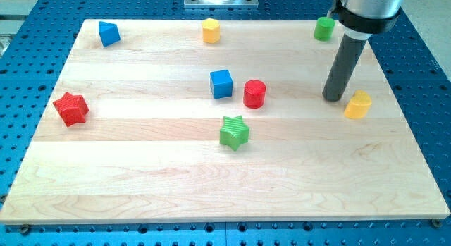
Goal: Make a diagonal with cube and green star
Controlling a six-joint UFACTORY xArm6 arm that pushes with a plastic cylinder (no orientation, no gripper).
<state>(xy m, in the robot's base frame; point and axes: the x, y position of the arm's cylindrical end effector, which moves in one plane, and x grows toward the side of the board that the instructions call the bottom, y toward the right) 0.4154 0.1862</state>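
No readable markings. Green star point(235, 132) sits low-centre on the wooden board point(141, 175); blue cube point(221, 84) just above it, beside the red cylinder point(254, 94). No gripper, just my tip point(333, 98), at the view's right, near the yellow block point(358, 105), touching nothing.

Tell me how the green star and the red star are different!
The green star is green, and the red star is red. The green star sits near the board's middle, just below the blue cube; the red star sits alone by the view's left edge. The green star is nearer my tip, though neither touches it. Both are star-shaped blocks lying flat on the wooden board.
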